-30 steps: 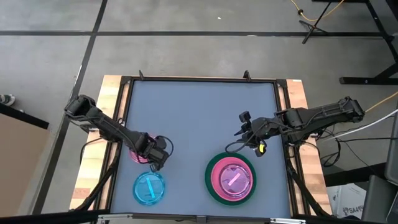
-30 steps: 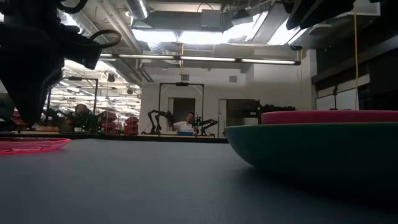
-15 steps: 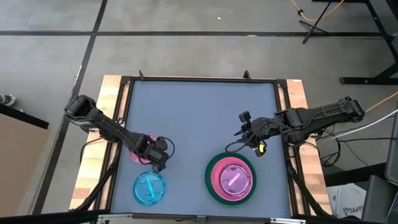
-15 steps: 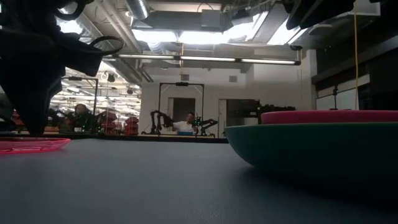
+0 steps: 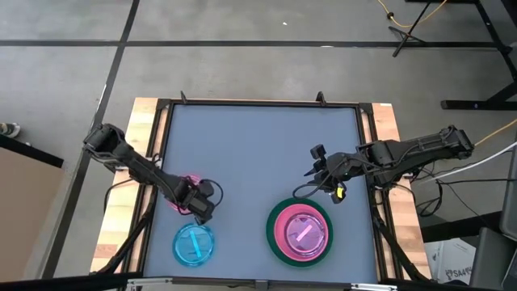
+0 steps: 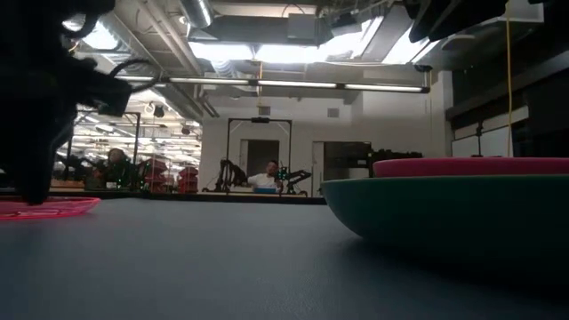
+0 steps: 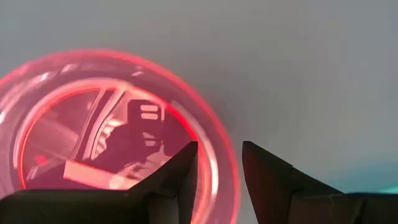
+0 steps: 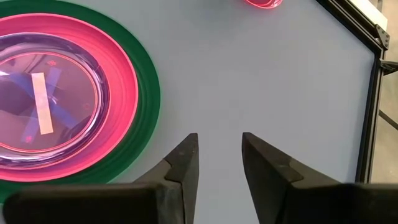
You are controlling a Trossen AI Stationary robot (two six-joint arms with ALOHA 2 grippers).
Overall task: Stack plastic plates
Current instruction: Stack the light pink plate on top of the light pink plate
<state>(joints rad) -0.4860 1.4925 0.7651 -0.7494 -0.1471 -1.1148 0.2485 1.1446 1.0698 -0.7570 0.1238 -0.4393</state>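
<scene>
Risk first, far left: thin rim of the small translucent pink plastic plate (image 5: 179,196) likely to skid or tip on the smooth grey table (image 5: 258,145) if the left gripper (image 7: 219,167) closed off-centre, being low, slick and shallow. Fingers sat apart, straddling the near rim (one finger (image 7: 180,171) over the plate's inside, the other just outside it), not yet clamped. Could not tell from the low view whether tips touched the plate. Just beside, toward the table's front edge: small translucent blue plastic plate (image 5: 194,243), near enough to be bumped on the lift. Further right: stack of large green plastic plate (image 5: 279,242), opaque pink plate (image 5: 283,219) and small translucent plate (image 5: 302,234) on top. Right gripper (image 8: 219,157) hovered beside that stack, fingers apart, holding nothing, well apart from the left arm's work.
</scene>
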